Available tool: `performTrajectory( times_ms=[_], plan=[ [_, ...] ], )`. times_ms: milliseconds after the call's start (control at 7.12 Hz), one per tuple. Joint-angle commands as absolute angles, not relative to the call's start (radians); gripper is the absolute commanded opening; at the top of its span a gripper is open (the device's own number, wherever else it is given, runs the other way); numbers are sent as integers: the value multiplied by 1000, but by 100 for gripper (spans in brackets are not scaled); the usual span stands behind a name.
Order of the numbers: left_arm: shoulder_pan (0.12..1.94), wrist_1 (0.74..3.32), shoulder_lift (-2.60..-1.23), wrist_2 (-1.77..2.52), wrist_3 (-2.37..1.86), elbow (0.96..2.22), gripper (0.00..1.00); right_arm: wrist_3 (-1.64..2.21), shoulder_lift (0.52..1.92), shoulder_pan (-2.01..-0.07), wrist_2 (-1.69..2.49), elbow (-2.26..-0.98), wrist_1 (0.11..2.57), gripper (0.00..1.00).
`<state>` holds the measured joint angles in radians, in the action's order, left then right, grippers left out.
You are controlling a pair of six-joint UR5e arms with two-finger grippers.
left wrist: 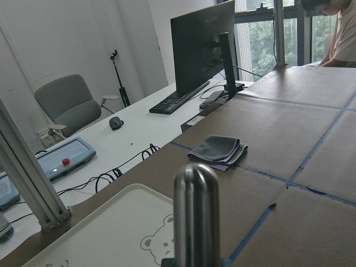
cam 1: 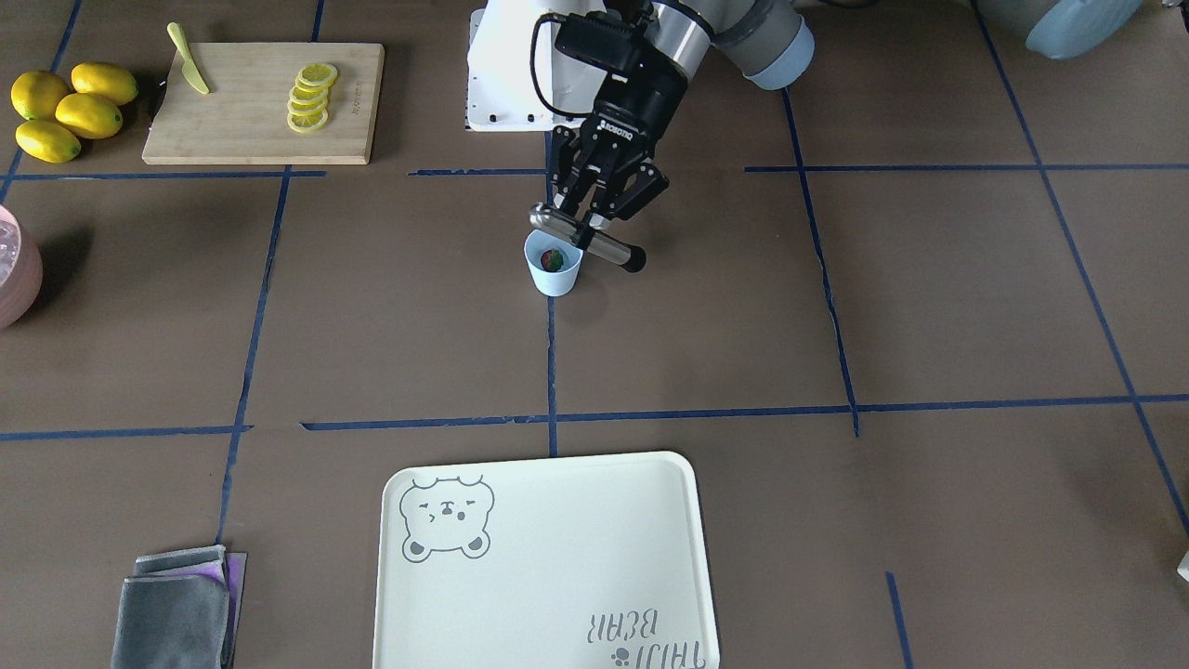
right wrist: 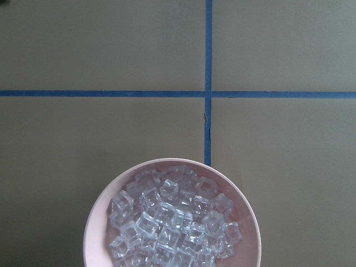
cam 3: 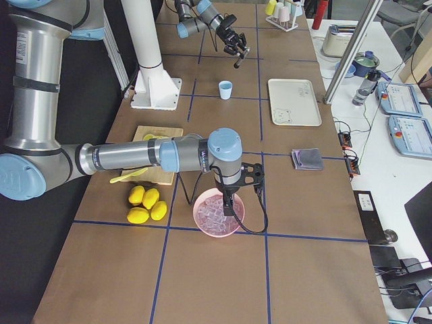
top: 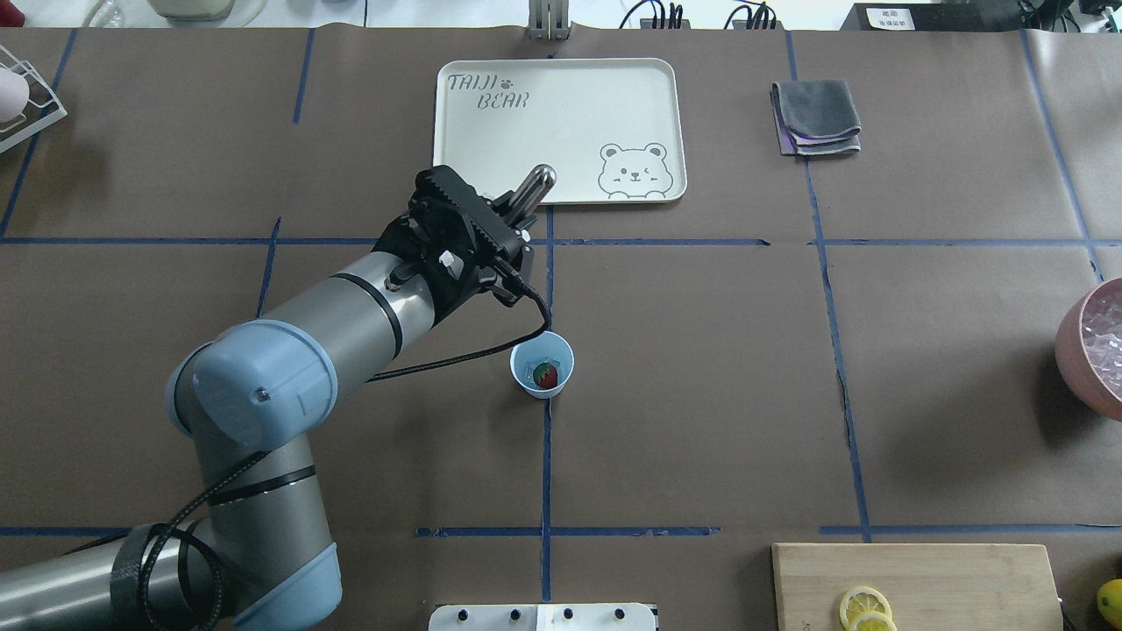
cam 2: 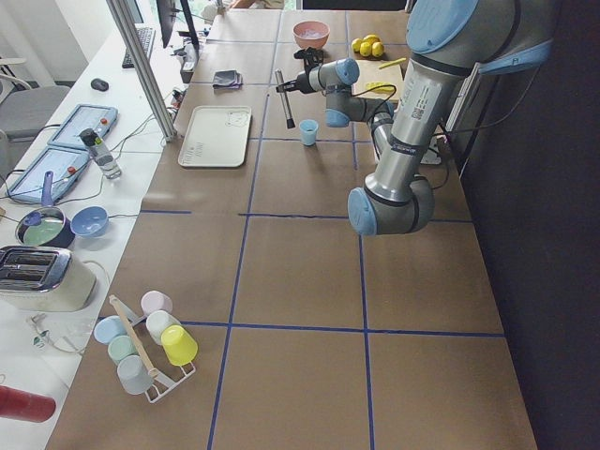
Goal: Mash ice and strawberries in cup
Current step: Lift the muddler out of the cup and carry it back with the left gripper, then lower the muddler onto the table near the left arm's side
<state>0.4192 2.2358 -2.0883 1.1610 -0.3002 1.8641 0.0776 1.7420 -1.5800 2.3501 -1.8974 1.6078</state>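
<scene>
The pale blue cup (top: 543, 365) stands at mid-table, also in the front view (cam 1: 554, 269). One red strawberry (top: 547, 375) lies inside it. I cannot make out ice in the cup. My left gripper (top: 513, 210) is shut on a silver muddler (cam 1: 585, 238) with a black end. It holds the muddler tilted in the air above the table by the cup, outside it. The muddler's rounded tip shows in the left wrist view (left wrist: 196, 211). My right gripper (cam 3: 229, 202) hangs over a pink bowl (right wrist: 94, 233) full of ice cubes (right wrist: 172, 222). It is open.
A cream bear tray (top: 456, 131) lies beyond the cup and a folded grey cloth (top: 815, 114) to its right. A cutting board (cam 1: 260, 102) holds lemon slices (cam 1: 311, 98) and a yellow knife (cam 1: 189, 60). Whole lemons (cam 1: 70, 110) lie beside it.
</scene>
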Motion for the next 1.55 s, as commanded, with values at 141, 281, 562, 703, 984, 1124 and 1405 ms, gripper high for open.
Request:
performTrajectory(
  times_ms=[141,281,562,703,984,1124,1405],
  plan=[
    [582,2009,-1953,1281,-245,1923,0,77,1747,-1580,2350,-1899,1608,100],
    [707,2005,-1863,1477,-250,1924,0,77,1749,-1580,2349,-1901,1608,100],
    [868,2003,-1743,1674,-270,1907,0,77,1750,-1580,2350,-1902,1608,100],
    [900,2003,-1699,1687,-363,1884,0,77,1750,-1580,2350,-1902,1608,100],
    [946,2003,-1645,1756,-466,1782,0,77,1750,-1580,2350,-1902,1608,100],
    [987,2003,-1616,1840,-475,1740,0,77,1750,-1582,2350,-1902,1608,100],
    [1092,2003,-1606,2036,-523,1648,0,77,1750,-1580,2350,-1904,1606,100]
  ],
)
